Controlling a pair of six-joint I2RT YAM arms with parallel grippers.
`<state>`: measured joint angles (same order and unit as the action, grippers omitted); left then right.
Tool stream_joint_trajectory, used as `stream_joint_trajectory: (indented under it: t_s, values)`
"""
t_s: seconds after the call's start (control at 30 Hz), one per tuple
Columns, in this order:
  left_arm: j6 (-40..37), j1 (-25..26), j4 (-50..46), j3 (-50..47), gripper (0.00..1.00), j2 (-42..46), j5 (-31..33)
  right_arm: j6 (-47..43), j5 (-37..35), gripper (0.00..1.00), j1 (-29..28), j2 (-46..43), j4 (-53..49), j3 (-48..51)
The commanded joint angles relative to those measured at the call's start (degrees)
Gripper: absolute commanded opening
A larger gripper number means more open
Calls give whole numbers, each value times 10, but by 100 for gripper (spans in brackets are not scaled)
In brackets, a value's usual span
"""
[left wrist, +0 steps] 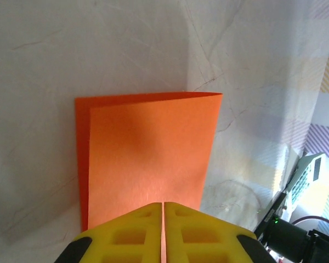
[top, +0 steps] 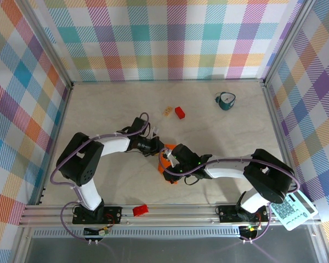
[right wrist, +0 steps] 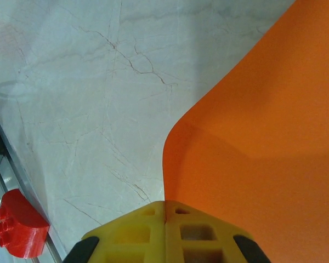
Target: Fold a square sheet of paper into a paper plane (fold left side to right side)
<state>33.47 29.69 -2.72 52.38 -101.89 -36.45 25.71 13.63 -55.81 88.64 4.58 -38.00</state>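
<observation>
The folded orange square sheet of paper (left wrist: 148, 148) was held mid-worktop (top: 219, 131), toward the near edge. The right pincer (right wrist: 165, 204) was clamped shut on it; the left pincer was still closing over it. From above, both wrists hid most of the sheet, and the right wrist view cut it off.

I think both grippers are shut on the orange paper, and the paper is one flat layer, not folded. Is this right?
Not quite. Only the right gripper is shut on the square sheet of paper; the left gripper is still closing. And it is not one flat layer: the left wrist view shows it folded over, two layers, the lower one's edge showing at the left.
</observation>
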Motion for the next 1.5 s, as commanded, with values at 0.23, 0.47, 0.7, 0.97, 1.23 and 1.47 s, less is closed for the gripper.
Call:
stream_joint_trajectory:
  t_s: [0.23,0.47,0.7,0.97,1.23,1.47]
  values:
    - [-36,20,-42,35,6,-60,37,9,17,0,11,-20,9,13]
    - [-37,21,-71,23,1,-70,89,28,20,0,25,-29,-26,8]
    - [-40,23,-85,10,0,-71,120,35,-10,0,37,-16,-108,-28]
    - [-43,25,-92,7,0,-70,130,28,-43,0,42,7,-156,-61]
    - [-43,27,-97,9,0,-70,134,19,-79,0,43,27,-199,-88]
    - [-45,28,-101,10,0,-70,136,13,-100,0,43,41,-214,-103]
